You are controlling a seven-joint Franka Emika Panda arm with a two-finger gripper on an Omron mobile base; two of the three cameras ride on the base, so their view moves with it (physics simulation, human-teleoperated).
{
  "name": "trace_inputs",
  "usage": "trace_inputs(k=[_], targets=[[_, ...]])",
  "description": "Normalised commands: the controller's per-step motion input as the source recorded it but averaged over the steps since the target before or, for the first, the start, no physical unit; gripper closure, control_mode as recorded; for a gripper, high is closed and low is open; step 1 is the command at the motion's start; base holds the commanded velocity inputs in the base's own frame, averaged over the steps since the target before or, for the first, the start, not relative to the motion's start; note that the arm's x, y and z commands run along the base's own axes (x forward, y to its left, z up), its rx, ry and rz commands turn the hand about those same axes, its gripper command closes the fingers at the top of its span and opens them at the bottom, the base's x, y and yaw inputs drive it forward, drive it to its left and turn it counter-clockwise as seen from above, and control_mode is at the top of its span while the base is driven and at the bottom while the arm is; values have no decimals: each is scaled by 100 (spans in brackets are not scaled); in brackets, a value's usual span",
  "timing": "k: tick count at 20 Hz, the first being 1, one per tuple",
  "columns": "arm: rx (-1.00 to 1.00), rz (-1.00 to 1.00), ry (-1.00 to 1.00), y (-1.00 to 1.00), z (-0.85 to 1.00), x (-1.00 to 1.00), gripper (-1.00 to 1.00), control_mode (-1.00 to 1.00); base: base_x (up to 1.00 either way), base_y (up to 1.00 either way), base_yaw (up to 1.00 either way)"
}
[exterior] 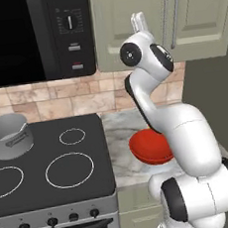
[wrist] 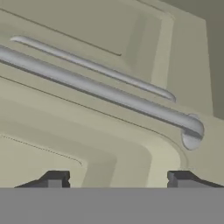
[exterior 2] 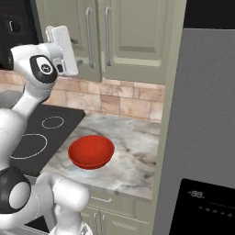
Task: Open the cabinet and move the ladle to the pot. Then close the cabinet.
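1. The dark digital panel [exterior 2: 207, 202] on the tall grey refrigerator front [exterior 2: 202, 114] shows pale segment digits that look like "88"; the small marks below them are too blurred to read.
2. The black microwave control panel [exterior: 71, 31] carries a dial with tick marks and buttons; no lettering is legible.

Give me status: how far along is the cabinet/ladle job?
Done: nothing; the left cabinet door looks slightly ajar, the right one closed. In hand: the open pincer is up at a door's bar handle, not gripping it. Left: open, put the ladle in the pot, close.
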Motion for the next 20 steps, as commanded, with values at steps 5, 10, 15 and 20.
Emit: trace_inputs(k=[5,10,15,20], targets=[[0,8,0,-52,0,54,-100,-100,0,0,0],[0,6,0,-46,0,48,-100,-100,0,0,0],[0,6,0,-42,0,46,-100,-100,0,0,0],[0,6,0,-39,-3,24,-100,-100,0,0,0]])
